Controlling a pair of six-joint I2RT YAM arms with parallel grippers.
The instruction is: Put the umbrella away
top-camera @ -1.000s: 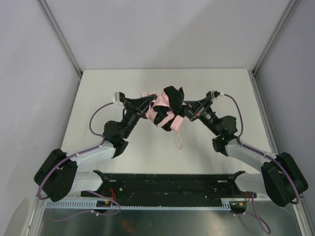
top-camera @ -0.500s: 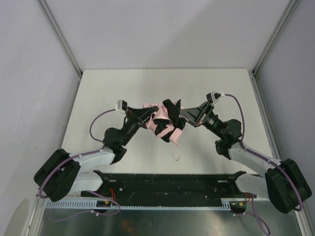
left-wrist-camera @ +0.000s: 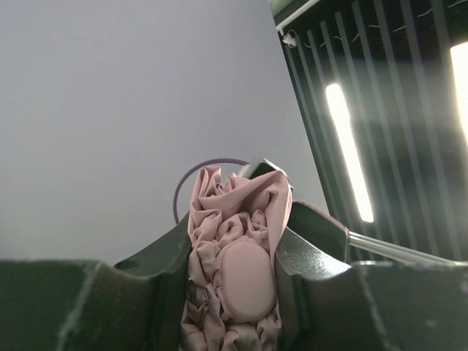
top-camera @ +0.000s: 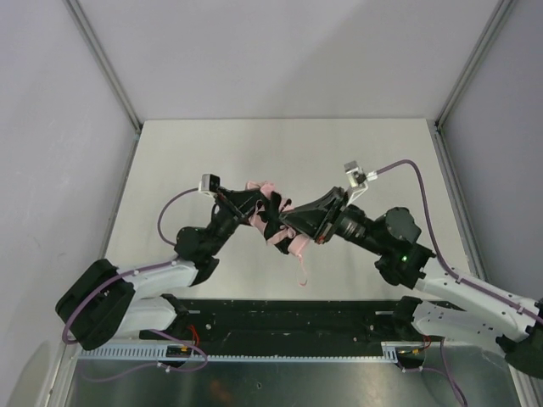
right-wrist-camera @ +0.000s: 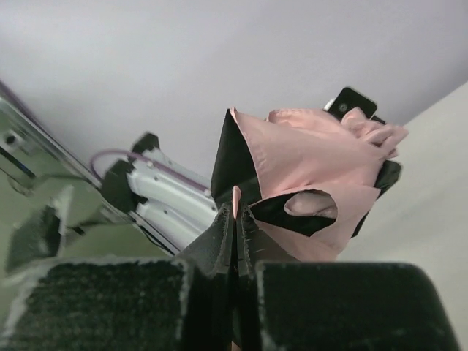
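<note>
The pale pink folded umbrella point(top-camera: 273, 222), pink outside with black lining, hangs bunched in the air between both grippers over the table's middle. Its pink strap loop point(top-camera: 303, 270) dangles below. My left gripper point(top-camera: 257, 212) is shut on the bunched fabric and the small oval pink top end, which fills the space between its fingers. My right gripper point(top-camera: 288, 227) is shut on a thin edge of the pink fabric point(right-wrist-camera: 235, 199); the rest of the canopy point(right-wrist-camera: 314, 172) spreads beyond its tips. The black shaft is hidden.
The white table point(top-camera: 170, 161) is walled by grey panels on the left, back and right, with metal corner posts point(top-camera: 102, 59). A black rail point(top-camera: 288, 318) runs along the near edge by the arm bases.
The right arm has swung left and stretched toward the centre, pulling its fabric edge leftward. The umbrella bundle is more compact and nearer me. The left gripper has shifted slightly toward me.
</note>
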